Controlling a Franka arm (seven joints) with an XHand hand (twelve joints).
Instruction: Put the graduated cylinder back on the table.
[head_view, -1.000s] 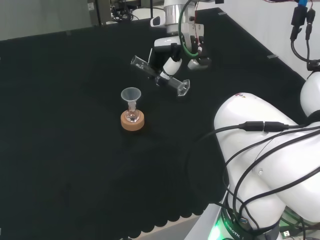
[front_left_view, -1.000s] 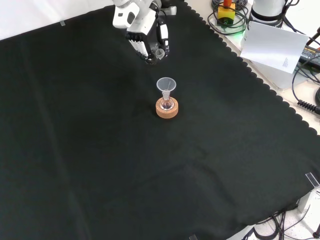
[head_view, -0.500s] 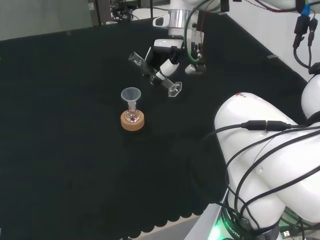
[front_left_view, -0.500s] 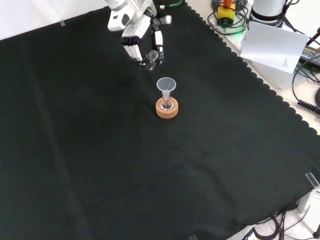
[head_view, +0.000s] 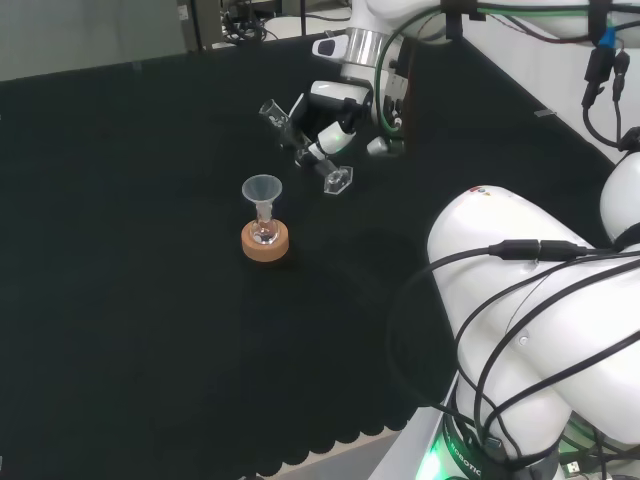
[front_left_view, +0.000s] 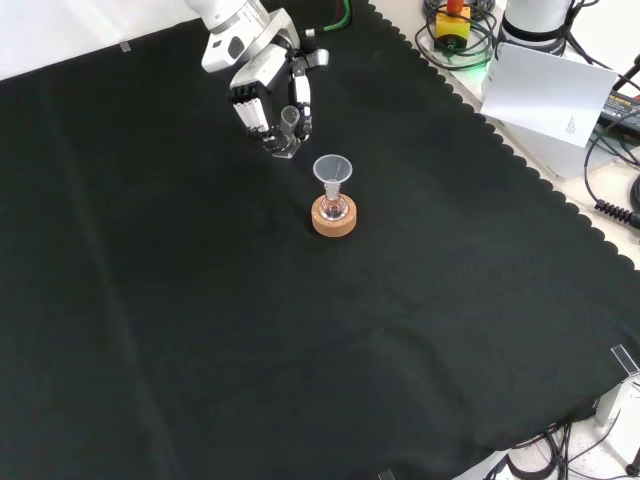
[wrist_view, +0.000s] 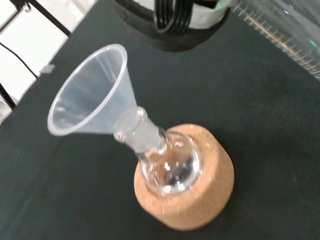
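A clear graduated cylinder (head_view: 335, 180) hangs tilted in the hand (head_view: 330, 118), whose fingers are curled round its middle. In the head view its mouth points up and to the left, and its hexagonal foot is lower, still well above the black cloth. The front view shows the hand (front_left_view: 255, 75) at the top with the cylinder (front_left_view: 290, 122) below it, just up and left of the funnel (front_left_view: 332, 168). That clear funnel (head_view: 263, 188) stands in a small round flask (wrist_view: 170, 167) on a cork ring (head_view: 265, 242). A length of the cylinder's graduated wall (wrist_view: 285, 30) shows in the wrist view.
The arm's big white links (head_view: 540, 330) take up the right of the head view. Beyond the cloth's scalloped edge (front_left_view: 520, 165) in the front view lie a white box (front_left_view: 555, 95) and cables. Bare cloth spreads around the cork ring.
The hand has carried the cylinder left in both views, and downward in the front view. The cylinder has swung more upright, its foot dropping nearer the cloth. Funnel and flask have not moved.
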